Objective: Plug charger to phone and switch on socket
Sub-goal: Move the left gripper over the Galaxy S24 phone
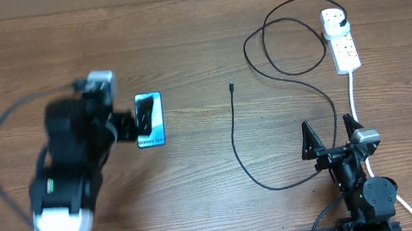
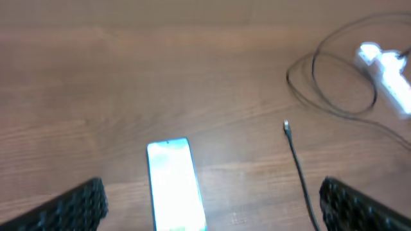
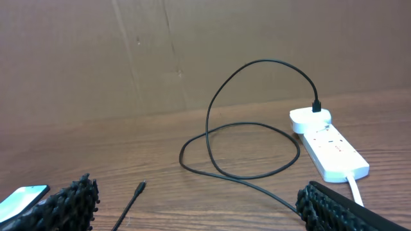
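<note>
Overhead: wood-grain table, brown cardboard wall behind. Left tool, right tool both spread wide, empty.

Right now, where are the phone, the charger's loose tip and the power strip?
phone (image 1: 153,122): overhead view, middle of its blue screen.
charger connector tip (image 1: 231,88): overhead view, the cable's loose end.
power strip (image 1: 345,47): overhead view, middle of its white body.

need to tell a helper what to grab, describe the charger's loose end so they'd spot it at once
On the wooden table, look between the phone on the left and the white socket at the far right. The charger loops from the socket, and its connector tip lies free mid-table. Unlike the socket's thick white lead, it is thin and black.
</note>
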